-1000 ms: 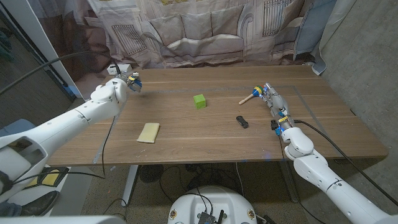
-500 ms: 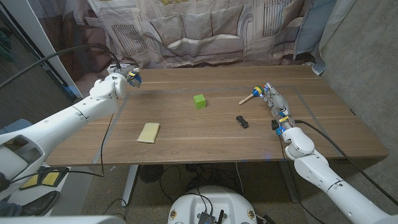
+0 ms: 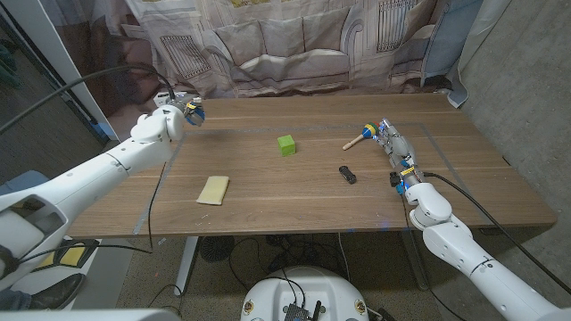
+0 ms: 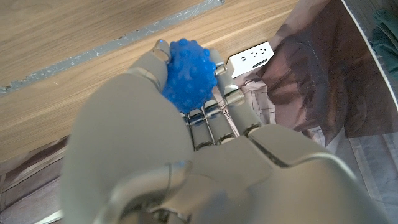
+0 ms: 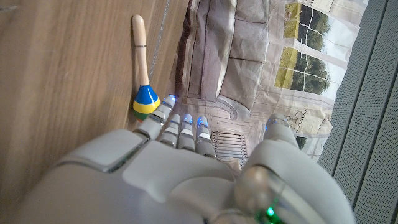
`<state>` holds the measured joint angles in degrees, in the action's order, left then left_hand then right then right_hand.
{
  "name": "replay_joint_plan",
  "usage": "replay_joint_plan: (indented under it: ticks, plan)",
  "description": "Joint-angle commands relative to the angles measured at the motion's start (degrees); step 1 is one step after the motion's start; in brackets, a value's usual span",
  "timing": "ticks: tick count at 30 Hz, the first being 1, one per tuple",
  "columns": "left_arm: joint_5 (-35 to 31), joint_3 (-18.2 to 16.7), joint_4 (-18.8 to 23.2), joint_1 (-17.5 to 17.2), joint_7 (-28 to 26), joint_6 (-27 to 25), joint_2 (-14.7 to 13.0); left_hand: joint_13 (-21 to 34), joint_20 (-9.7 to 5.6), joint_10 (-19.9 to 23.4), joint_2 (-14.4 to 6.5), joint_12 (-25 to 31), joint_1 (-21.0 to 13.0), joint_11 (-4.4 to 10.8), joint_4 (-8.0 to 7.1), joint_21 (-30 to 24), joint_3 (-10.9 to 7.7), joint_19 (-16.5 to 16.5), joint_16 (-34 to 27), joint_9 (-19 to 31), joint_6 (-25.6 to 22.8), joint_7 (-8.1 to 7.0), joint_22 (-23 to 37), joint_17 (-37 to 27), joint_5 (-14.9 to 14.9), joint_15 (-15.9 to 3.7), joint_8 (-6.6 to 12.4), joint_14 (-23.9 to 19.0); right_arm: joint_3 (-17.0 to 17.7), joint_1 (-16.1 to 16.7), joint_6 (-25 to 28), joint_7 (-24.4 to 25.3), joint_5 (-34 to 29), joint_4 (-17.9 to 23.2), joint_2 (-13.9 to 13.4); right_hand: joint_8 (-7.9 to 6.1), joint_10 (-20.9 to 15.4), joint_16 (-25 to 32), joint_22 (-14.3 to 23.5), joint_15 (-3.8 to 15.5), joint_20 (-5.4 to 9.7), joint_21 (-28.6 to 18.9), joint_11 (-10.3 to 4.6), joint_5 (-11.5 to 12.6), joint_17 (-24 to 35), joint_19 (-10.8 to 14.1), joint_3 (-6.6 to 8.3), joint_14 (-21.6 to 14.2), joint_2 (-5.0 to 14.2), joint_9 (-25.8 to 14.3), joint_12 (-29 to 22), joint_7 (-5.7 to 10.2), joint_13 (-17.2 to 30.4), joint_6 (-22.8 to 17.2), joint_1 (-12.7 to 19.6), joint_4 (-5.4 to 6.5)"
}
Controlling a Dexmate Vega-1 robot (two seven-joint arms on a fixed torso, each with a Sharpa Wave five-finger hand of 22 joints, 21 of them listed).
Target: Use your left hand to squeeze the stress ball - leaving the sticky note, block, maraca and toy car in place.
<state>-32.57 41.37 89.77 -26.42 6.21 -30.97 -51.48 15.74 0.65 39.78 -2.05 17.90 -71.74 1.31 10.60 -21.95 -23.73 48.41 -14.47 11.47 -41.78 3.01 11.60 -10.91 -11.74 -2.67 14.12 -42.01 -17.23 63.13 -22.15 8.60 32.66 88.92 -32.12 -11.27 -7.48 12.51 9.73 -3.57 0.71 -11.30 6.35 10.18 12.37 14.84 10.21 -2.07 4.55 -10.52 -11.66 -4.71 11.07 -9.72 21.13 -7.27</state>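
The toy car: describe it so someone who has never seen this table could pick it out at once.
On the wooden table, look toward the robot's right hand on the right side. Just left of that hand's wrist lies the small black toy car, nearer the front edge than the wooden maraca. It is the table's only dark object, smaller than the green cube block.

A wooden table is seen carrying four small things. A green block and a yellow sticky note are set between the two hands. A maraca lies just beside the right hand's fingertips, and a small black toy car is placed near that hand.
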Motion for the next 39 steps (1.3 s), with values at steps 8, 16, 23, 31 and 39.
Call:
replay_joint_plan:
  ticks: [8, 16, 23, 31, 39]
  plan:
    - [2.9, 1.4, -4.2, 2.0, 1.7, 2.9, 3.0, 2.1, -2.64, 8.0, -3.9, 2.9, -10.2, 0.52, -0.2, -5.5, -3.18, 7.6, -2.0, 0.7, -8.2, -0.05, 0.1, -0.3, -0.9, -5.03, 2.15, -11.3, 0.0, 0.1, 0.1, 0.0, 0.0, 0.2, -0.1, -0.07, -0.7, 0.2, 0.1, -0.09, -0.16, 0.2, 0.28, -0.1, 0.3, 0.1, -0.16, -0.3, 0.31, -0.2, -0.1, -0.06, 0.1, -0.6, 0.0, -0.25]
    - [2.7, 2.1, -4.6, 2.7, 1.8, 2.1, 3.5, 2.9, -3.78, 11.9, -3.9, 3.8, -12.3, 0.58, -0.32, -7.7, -4.39, 10.1, -2.2, 0.8, -14.4, 0.01, -0.6, -0.3, -1.1, -5.94, 3.58, -15.3, 0.1, 0.1, 0.3, 0.2, 0.1, 0.3, 0.0, -0.05, -0.7, 0.2, 0.1, -0.1, -0.19, 0.2, 0.25, -0.1, 0.3, 0.2, -0.16, -0.4, 0.31, -0.2, -0.1, -0.06, 0.1, -0.6, 0.0, -0.26]
    - [2.2, 2.8, -4.9, 3.2, 1.7, 1.2, 3.9, 2.8, -4.49, 13.6, -3.5, 3.7, -12.7, 0.94, -0.35, -8.9, -4.96, 11.5, -2.0, 0.4, -19.0, 0.48, -0.9, -0.3, -1.2, -6.51, 4.39, -17.0, 0.1, 0.1, 0.3, 0.1, 0.0, 0.2, 0.0, -0.03, -0.8, 0.2, 0.1, -0.12, -0.2, 0.2, 0.2, 0.0, 0.4, 0.1, -0.16, -0.3, 0.32, -0.2, -0.1, -0.08, 0.1, -0.6, 0.0, -0.27]
    - [-1.6, 5.3, -5.2, 4.5, 2.5, -1.9, 4.8, 4.3, -5.03, 16.4, -3.2, 4.7, -13.4, 1.63, -0.35, -10.6, -5.11, 13.4, -2.9, 0.0, -22.0, 0.15, -0.9, -0.8, -1.1, -7.0, 4.1, -20.9, 0.0, -0.1, 0.7, 0.1, 0.2, 0.3, -0.1, -0.02, -0.7, 0.2, 0.1, -0.13, -0.19, 0.2, 0.2, 0.0, 0.4, 0.2, -0.16, -0.3, 0.34, -0.2, 0.0, -0.13, 0.1, -0.6, 0.0, -0.27]
    - [-1.5, 5.7, -6.1, 5.0, 2.6, -1.4, 5.3, 5.5, -5.28, 16.8, -3.0, 5.1, -13.7, 1.93, -0.37, -11.3, -4.85, 13.8, -3.1, -0.1, -23.2, 0.1, -0.9, -1.1, -1.0, -7.14, 3.95, -21.6, 0.3, 0.3, 1.1, 0.5, 0.2, 0.9, -0.4, -0.01, -0.7, 0.2, 0.1, -0.1, -0.14, 0.2, 0.17, 0.0, 0.4, 0.2, -0.17, -0.4, 0.35, -0.2, 0.0, -0.09, 0.1, -0.6, 0.0, -0.28]
